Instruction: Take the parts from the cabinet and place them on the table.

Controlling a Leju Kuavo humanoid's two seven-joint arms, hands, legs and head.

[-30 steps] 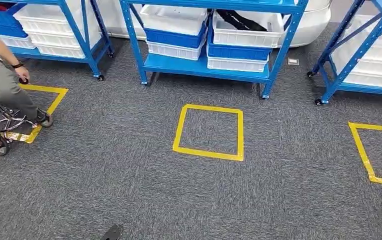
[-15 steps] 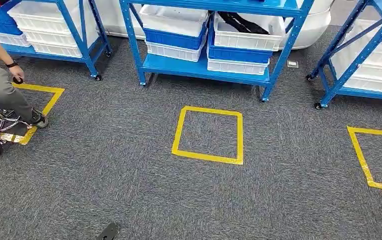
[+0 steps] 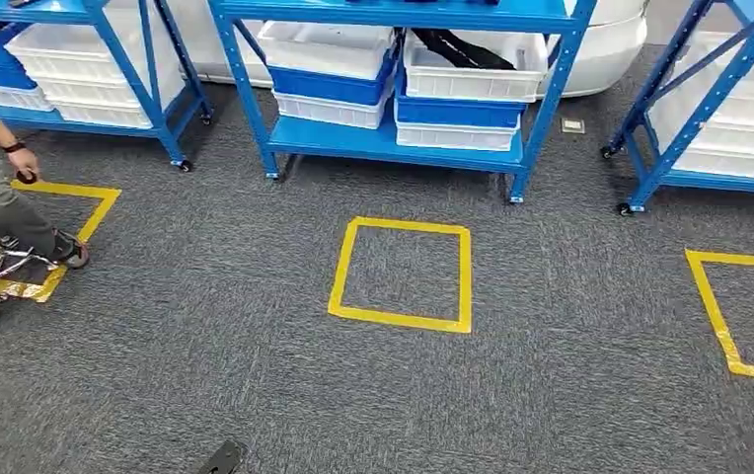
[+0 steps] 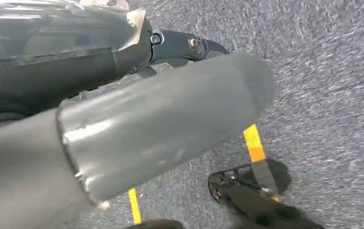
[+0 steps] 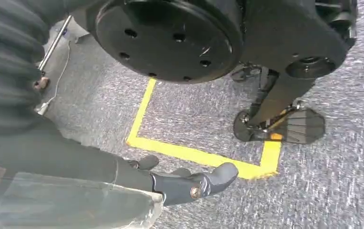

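Three blue shelving racks (image 3: 393,138) (stacked with white and blue bins (image 3: 329,47)) are seen beyond a yellow tape square (image 3: 401,274) on grey carpet. Parts cannot be made out. Left hand (image 4: 161,124) and right hand (image 5: 189,183) hang empty, fingers loosely apart.

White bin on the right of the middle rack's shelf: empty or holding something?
Holding something: a dark object lies inside the white bin on the blue rack; what it is, cannot tell.

Both arms hang down toward the floor, the left hand (image 4: 170,109) showing a thick grey thumb beside darker fingers, the right hand (image 5: 180,183) empty with its fingers loosely extended.
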